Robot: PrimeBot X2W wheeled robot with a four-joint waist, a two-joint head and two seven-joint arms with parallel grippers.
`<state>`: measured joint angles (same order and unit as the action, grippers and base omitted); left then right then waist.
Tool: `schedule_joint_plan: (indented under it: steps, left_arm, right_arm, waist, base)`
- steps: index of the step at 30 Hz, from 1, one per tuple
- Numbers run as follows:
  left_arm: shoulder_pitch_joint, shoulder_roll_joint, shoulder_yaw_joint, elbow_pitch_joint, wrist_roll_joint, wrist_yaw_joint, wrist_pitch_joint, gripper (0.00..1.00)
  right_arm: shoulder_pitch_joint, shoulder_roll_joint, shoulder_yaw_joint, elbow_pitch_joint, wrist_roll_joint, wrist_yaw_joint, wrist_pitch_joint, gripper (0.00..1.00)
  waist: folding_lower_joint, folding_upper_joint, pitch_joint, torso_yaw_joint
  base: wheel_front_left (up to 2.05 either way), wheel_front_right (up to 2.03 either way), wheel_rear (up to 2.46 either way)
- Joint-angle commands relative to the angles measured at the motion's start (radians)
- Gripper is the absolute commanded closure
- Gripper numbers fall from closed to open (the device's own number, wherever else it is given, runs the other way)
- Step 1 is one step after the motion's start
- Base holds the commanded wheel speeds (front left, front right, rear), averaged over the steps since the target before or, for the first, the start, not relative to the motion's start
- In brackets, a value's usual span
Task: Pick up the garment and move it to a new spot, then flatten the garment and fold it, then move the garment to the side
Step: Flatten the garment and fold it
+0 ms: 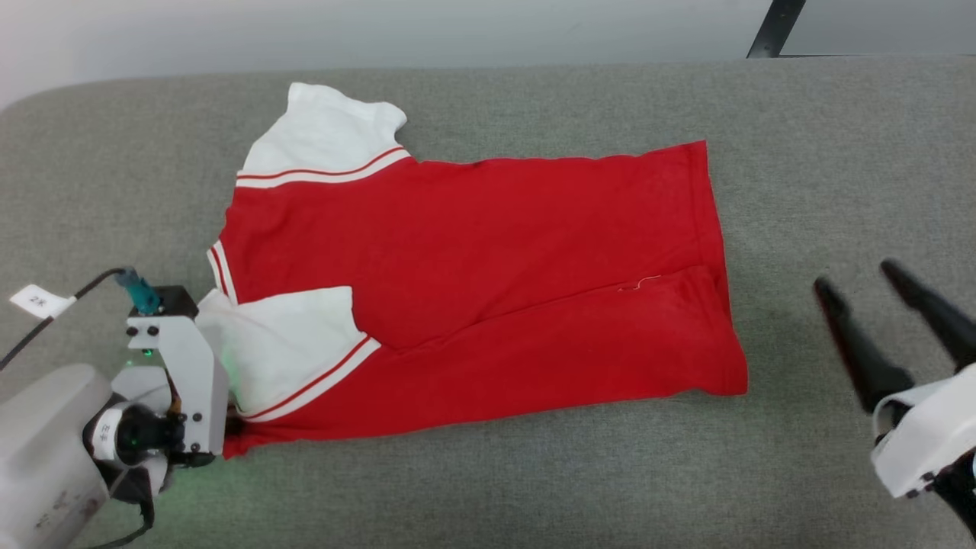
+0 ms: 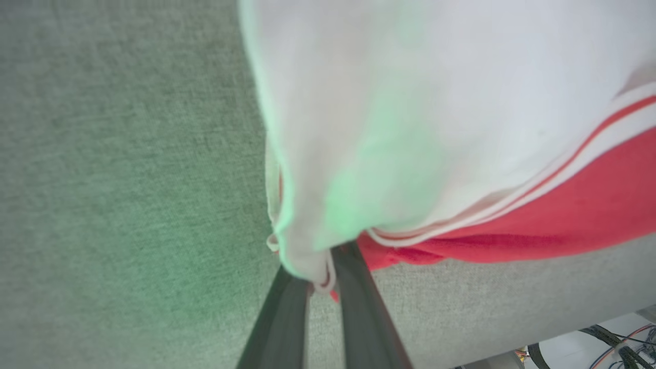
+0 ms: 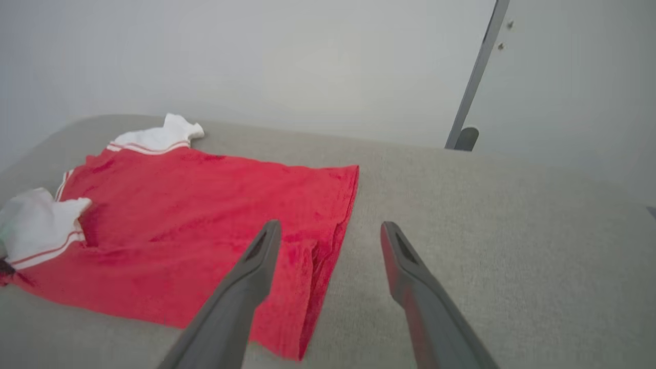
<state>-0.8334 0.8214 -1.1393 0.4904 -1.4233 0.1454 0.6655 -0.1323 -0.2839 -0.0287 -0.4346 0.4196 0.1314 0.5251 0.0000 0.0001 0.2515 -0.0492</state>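
Observation:
The garment [image 1: 473,267] lies spread on the grey padded table [image 1: 823,137], collar end to the left and hem to the right, with its near long side folded over the body. One white sleeve [image 1: 320,137] sticks out at the far left; the other [image 1: 290,343] lies on the red cloth at the near left. My left gripper [image 2: 320,274] is shut on the edge of that near sleeve and the red corner under it; in the head view its wrist housing [image 1: 179,366] covers the fingers. My right gripper [image 1: 855,276] hangs open right of the hem, touching nothing [image 3: 330,225].
A dark slanted post [image 1: 774,30] stands behind the table at the back right. A cable with a white tag [image 1: 34,301] runs off my left wrist. The table's near edge, with cables [image 2: 615,338] below it, lies close to the held corner.

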Motion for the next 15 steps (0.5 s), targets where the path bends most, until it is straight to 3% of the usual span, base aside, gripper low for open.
schedule_joint_plan:
  steps: [1,9,15]
  left_arm:
    - [-0.008,-0.041,0.0,0.028,0.012,-0.002,-0.039,1.0]
    - [-0.048,-0.076,0.003,0.041,0.031,-0.014,-0.048,1.0]
    - [-0.091,-0.113,0.002,0.04,0.047,-0.017,-0.042,1.0]
  right_arm:
    - [-0.01,-0.02,0.017,0.006,0.015,-0.001,0.057,0.0]
    - [-0.072,-0.047,0.016,0.061,0.064,-0.002,0.432,0.0]
    - [-0.138,-0.032,0.013,0.134,0.056,-0.001,0.614,0.0]
  waist:
    - [0.0,-0.0001,0.002,0.003]
    - [0.0,-0.0001,0.021,0.019]
    - [0.0,-0.0001,0.054,0.049]
  base:
    - [0.0,0.0,0.0]
    - [0.0,0.0,0.0]
    - [0.0,0.0,0.0]
